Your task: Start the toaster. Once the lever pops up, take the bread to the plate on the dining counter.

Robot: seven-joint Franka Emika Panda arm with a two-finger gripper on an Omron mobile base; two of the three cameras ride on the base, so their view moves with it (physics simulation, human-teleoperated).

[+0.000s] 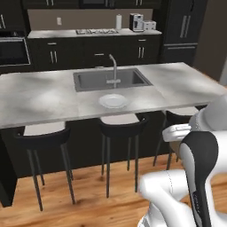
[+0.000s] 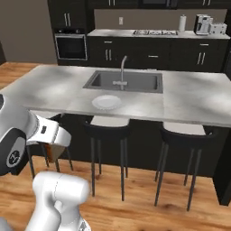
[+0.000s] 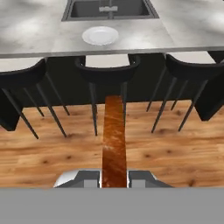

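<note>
Brown-crusted bread (image 3: 114, 140) pinched in tool (image 3: 114, 178); dark stools (image 3: 107, 76) stand between it and plate (image 3: 100, 35) on dining counter (image 3: 183, 30)

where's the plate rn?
The plate sits on the dining counter, just in front of the sink and faucet, above the middle stool.

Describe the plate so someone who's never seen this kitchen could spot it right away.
Find the long pale marble dining counter with the steel sink set into it. On the stool side of the sink, in line with the faucet, lies the plate. It is round, plain white and bare.
</note>
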